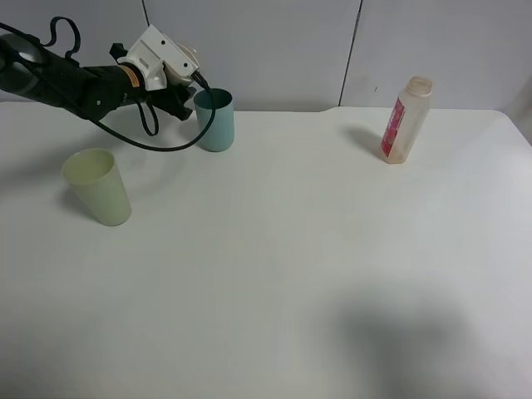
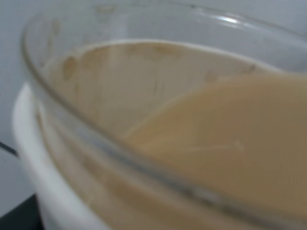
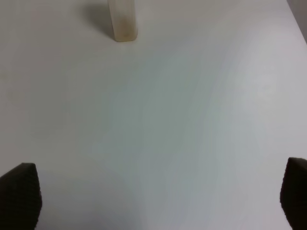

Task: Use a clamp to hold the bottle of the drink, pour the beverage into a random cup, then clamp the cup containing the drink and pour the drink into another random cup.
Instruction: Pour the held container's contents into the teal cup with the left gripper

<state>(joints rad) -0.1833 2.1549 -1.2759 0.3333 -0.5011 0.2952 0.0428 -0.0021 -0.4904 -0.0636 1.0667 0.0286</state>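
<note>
We see a plain white tabletop (image 1: 283, 249) carrying three things, all upright and well apart. From its centre, a tall teal plastic tumbler (image 1: 216, 123) stands at eleven o'clock, a pale yellow-green plastic tumbler (image 1: 98, 188) at nine o'clock, and a small translucent plastic bottle (image 1: 406, 120) with a red-pink label at one o'clock.

The table (image 1: 274, 274) is bare across its centre and whole front; a gripper passes freely there. Obstacles stand along the back and left.

The bottle (image 1: 406, 119) stands upright at the back right, with free room on all sides. The right gripper (image 3: 153, 201) hangs wide open over bare table, and nothing stands between it and the bottle.

The left arm (image 1: 66, 83) reaches over the back left corner. Its left gripper (image 1: 183, 100), closed on the short cup (image 2: 29, 153), crowds the rim of the teal tumbler (image 1: 215, 120). A black cable (image 1: 150, 137) loops low beside that tumbler. The pale green tumbler (image 1: 97, 187) stands apart, leaving a gap between the tumblers.
</note>
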